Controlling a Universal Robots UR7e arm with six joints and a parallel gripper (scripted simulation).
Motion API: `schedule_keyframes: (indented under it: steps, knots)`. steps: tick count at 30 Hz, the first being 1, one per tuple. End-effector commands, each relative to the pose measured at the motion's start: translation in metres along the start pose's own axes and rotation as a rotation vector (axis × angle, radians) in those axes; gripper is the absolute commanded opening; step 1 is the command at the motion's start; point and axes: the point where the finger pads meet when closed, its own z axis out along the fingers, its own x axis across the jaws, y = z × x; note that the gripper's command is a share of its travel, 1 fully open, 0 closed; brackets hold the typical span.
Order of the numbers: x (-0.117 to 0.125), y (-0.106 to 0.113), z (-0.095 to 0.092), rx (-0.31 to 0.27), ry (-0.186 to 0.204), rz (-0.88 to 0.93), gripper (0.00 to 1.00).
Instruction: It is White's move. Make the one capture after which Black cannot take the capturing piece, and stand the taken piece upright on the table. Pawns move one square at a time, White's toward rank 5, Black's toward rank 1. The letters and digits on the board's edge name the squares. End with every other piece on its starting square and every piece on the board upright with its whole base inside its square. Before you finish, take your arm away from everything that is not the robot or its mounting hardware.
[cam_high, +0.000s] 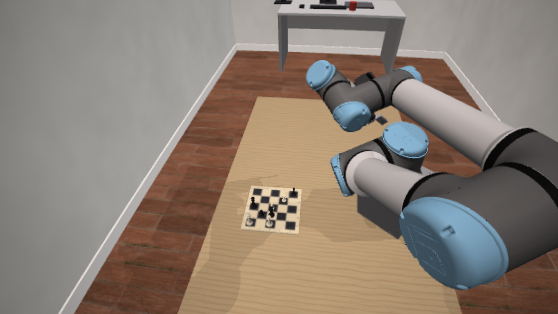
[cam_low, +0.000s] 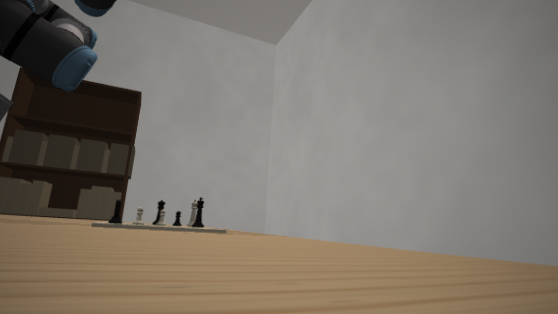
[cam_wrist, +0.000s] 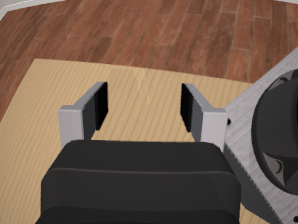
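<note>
A small chessboard (cam_high: 275, 217) lies on the wooden table, left of the arm's base. Several black and white pieces stand on it. A black piece (cam_high: 294, 192) is at the far right corner, a white one (cam_high: 283, 199) beside it, and white pieces (cam_high: 269, 223) stand near the front edge. In the exterior view the pieces (cam_low: 160, 214) stand upright in a row on the board. My gripper (cam_wrist: 144, 97) is open and empty, high above the far part of the table, well away from the board. In the top view it is mostly hidden behind the arm (cam_high: 380, 119).
The arm's base block (cam_high: 380, 212) stands right of the board. A grey desk (cam_high: 341, 25) is at the far wall. A bookshelf (cam_low: 65, 155) stands behind the board in the low view. Wood floor surrounds the table.
</note>
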Motion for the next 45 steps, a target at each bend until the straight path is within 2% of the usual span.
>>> schedule_keyframes:
  steps: [1,23,34,45]
  knots:
    - [0.000,0.000,0.000,0.000,-0.001,0.000,1.00]
    - [-0.001,0.000,-0.001,0.000,0.000,0.000,1.00]
    - [-0.006,0.002,-0.007,-0.007,0.005,-0.002,1.00]
    - [-0.025,0.010,-0.028,-0.030,0.024,-0.012,1.00]
